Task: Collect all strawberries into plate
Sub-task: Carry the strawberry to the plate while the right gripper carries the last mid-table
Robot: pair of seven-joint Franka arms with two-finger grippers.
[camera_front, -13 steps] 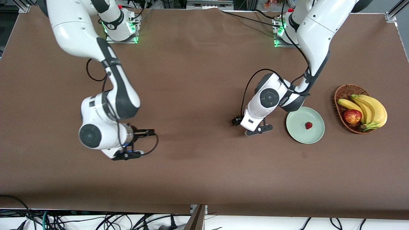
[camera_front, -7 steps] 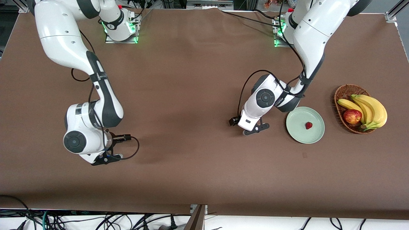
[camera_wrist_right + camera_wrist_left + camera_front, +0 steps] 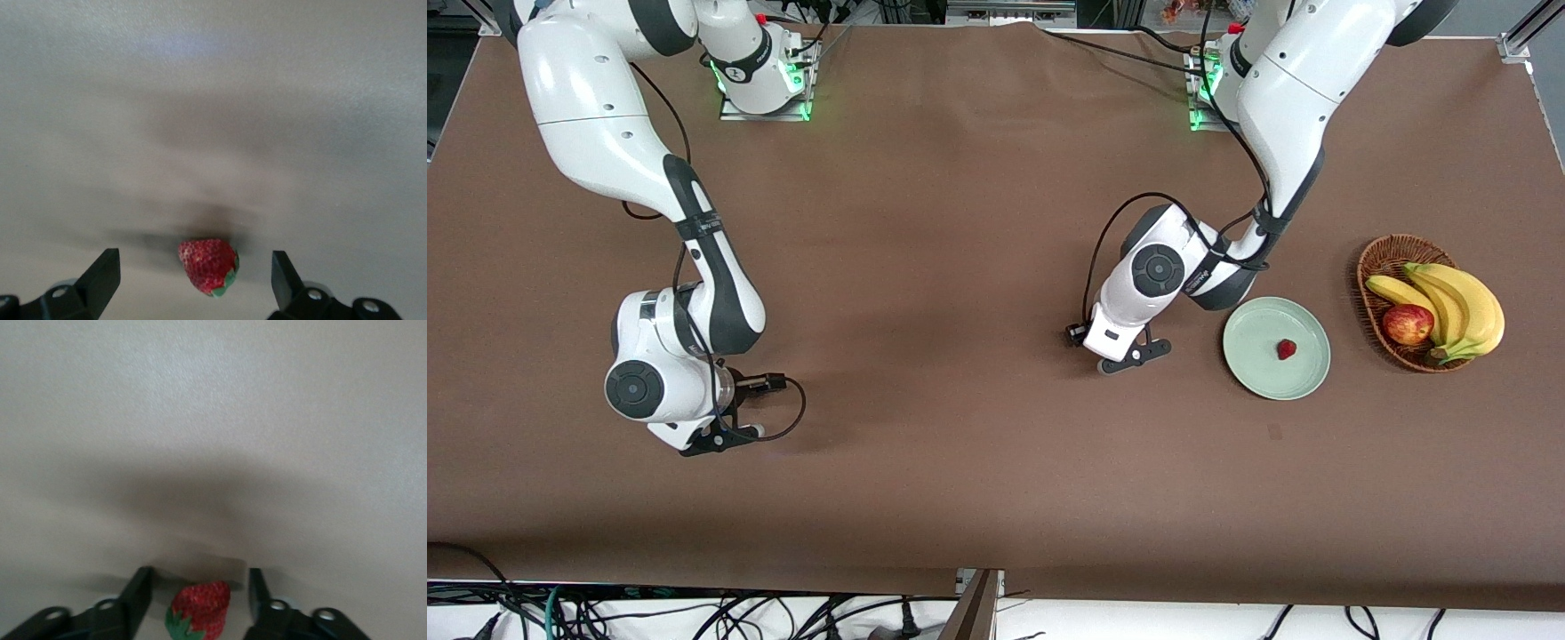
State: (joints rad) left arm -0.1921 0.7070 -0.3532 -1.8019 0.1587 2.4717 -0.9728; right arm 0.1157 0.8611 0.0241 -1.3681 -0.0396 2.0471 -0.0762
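Now | left gripper (image 3: 197, 597) jaws straddling strawberry (image 3: 199, 609), grip unclear | right gripper (image 3: 195, 275) jaws open around berry (image 3: 208, 266)

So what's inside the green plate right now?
Just one tiny red strawberry sits near the middle of the round pale mint-green plate. The rest of the plate is bare, and nothing covers any part of it.
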